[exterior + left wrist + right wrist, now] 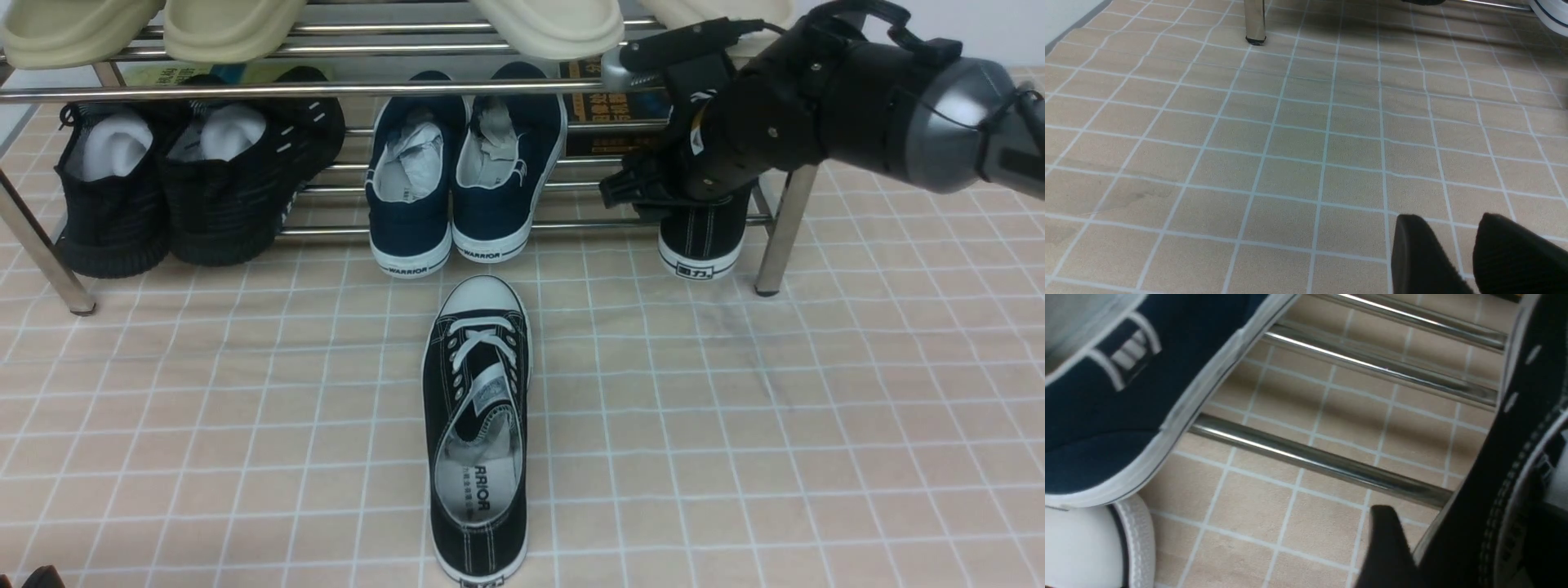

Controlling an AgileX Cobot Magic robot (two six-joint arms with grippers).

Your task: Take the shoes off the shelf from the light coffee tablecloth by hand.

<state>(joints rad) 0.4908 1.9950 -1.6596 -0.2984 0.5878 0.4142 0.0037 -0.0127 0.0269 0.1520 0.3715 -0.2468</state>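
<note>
One black canvas shoe (478, 425) lies on the light coffee tablecloth (735, 408) in front of the shelf (245, 90), toe toward it. Its white toe cap (1077, 547) shows in the right wrist view. The other black canvas shoe (702, 241) sits at the right end of the lower tier, heel outward. My right gripper (653, 196) is at this shoe. In the right wrist view the right gripper (1461, 539) straddles the shoe's side wall (1478, 490), one finger (1384, 547) outside against the sole, the other inside. My left gripper (1453, 222) hovers over bare cloth, jaws slightly apart, empty.
Navy sneakers (465, 163) stand mid-shelf beside the gripped shoe; one (1126, 396) shows in the right wrist view. Black knit sneakers (188, 180) are at the left. Cream slippers (229, 24) lie on the upper tier. A chrome leg (780, 237) stands right of the shoe.
</note>
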